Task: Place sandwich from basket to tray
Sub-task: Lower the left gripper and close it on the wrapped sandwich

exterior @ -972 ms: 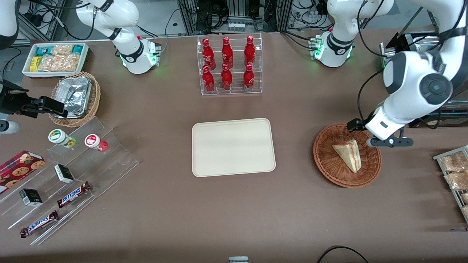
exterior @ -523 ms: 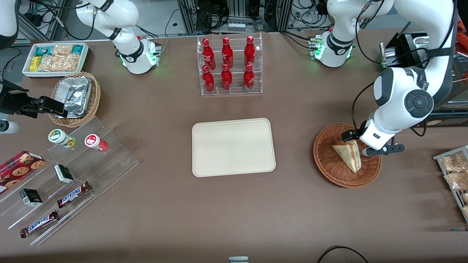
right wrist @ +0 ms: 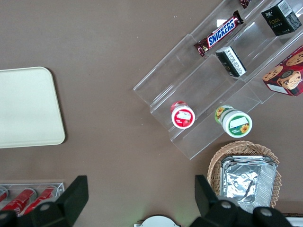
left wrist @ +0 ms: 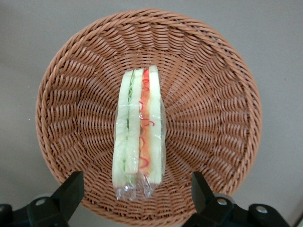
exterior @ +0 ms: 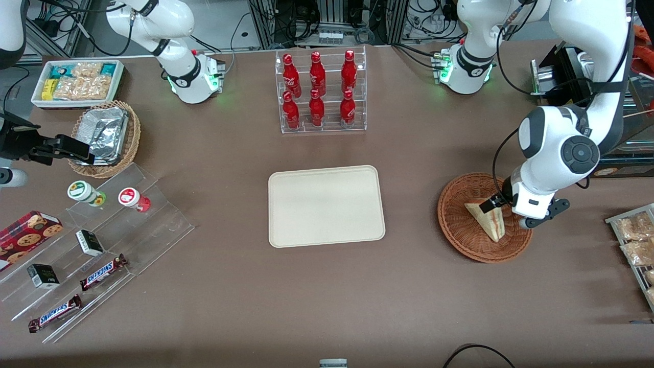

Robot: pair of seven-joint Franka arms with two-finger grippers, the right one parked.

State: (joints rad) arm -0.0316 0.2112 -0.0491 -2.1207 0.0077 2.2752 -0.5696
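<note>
One wrapped sandwich (left wrist: 139, 135) lies in my reddish-brown wicker basket (left wrist: 222, 85), cut edge up, red and green layers showing. I have the left gripper (left wrist: 137, 198) hanging just above it, jaws spread wide to either side, touching nothing. The cream tray (exterior: 326, 205) sits well apart toward the parked arm's end, bare.

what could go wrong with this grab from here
The gripper is open above the sandwich, which stands on edge in clear wrap in the basket. Closing might squash the soft bread or slip on the film. The fingers may also catch the basket's weave or rim, dragging it along.
</note>
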